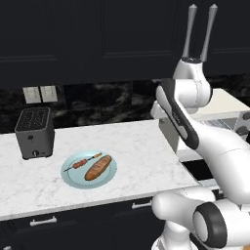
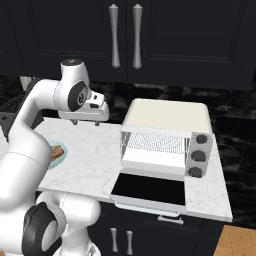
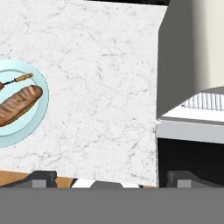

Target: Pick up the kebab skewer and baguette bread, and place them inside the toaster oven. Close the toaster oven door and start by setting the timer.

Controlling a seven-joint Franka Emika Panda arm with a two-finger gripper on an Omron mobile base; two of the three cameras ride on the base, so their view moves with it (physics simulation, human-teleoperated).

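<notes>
Marble desk (image 1: 132, 146) carries a dark slot toaster (image 1: 34, 133) at your far left, well apart from the pale blue plate (image 1: 73, 179). On that plate the kebab skewer (image 1: 86, 161) lies just beside the baguette bread (image 1: 98, 167). Your hand (image 2: 85, 121) hovers empty, fingers spread wide, above bare desk between plate and toaster oven (image 2: 167, 140), whose toaster oven door (image 2: 148, 190) hangs open.

slot toaster (image 1: 34, 133) dark, far left | plate (image 1: 73, 180) light blue | counter (image 1: 136, 151) white marble
</notes>
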